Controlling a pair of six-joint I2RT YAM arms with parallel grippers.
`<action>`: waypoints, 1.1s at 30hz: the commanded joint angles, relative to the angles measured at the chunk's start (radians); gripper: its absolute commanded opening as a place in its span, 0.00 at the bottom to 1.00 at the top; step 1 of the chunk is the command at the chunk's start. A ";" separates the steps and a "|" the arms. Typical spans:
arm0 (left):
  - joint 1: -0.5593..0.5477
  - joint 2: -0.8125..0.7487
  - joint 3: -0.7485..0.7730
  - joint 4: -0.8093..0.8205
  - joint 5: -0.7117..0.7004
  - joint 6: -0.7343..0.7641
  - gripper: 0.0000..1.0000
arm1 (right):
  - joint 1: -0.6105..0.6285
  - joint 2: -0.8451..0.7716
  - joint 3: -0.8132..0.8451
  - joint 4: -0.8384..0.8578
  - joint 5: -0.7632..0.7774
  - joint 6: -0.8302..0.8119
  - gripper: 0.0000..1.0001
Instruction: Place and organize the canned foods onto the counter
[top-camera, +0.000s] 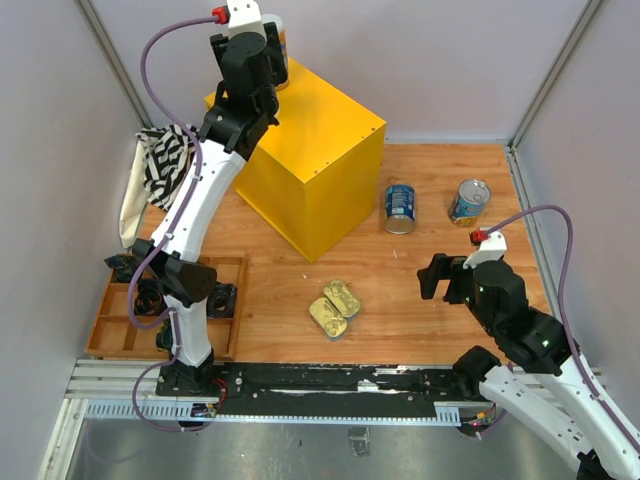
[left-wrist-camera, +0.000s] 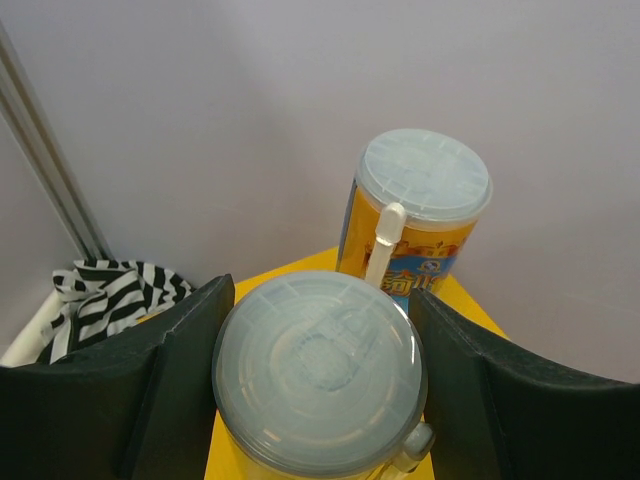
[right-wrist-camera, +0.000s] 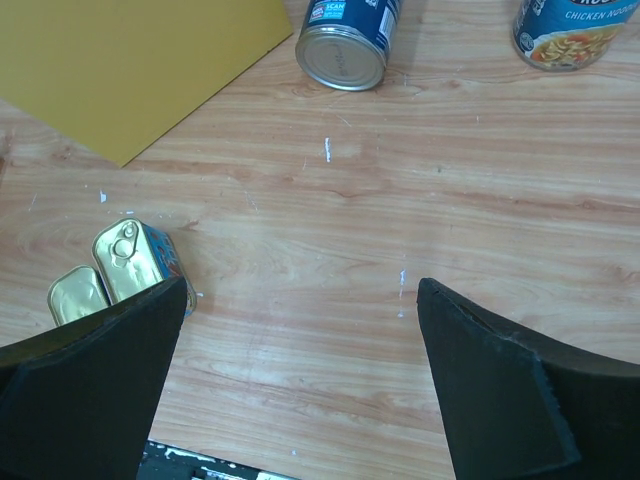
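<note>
Top external, wooden table (top-camera: 420, 300), pale walls (top-camera: 450, 60), yellow counter (top-camera: 310, 130), wooden tray (top-camera: 125, 352)

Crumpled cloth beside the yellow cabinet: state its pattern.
Black-and-white striped cloth, best in top external view.

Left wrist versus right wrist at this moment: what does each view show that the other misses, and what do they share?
Left wrist only: the near tall can between the fingers of the left claw, grip unclear; the far tall can behind it; a striped cloth. Right wrist only: two blue-labelled cans, two gold tins, the wooden table and the open right claw. Both: the yellow counter.
</note>
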 joint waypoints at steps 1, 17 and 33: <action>0.005 -0.040 0.035 0.091 0.002 0.014 0.00 | -0.012 0.006 0.018 -0.020 0.018 -0.014 0.99; 0.010 -0.041 0.005 0.035 0.015 0.024 0.90 | -0.012 0.038 0.015 0.009 0.003 -0.022 0.99; -0.035 -0.238 -0.223 0.196 -0.056 0.012 0.99 | -0.012 0.054 -0.007 0.030 -0.001 -0.024 0.98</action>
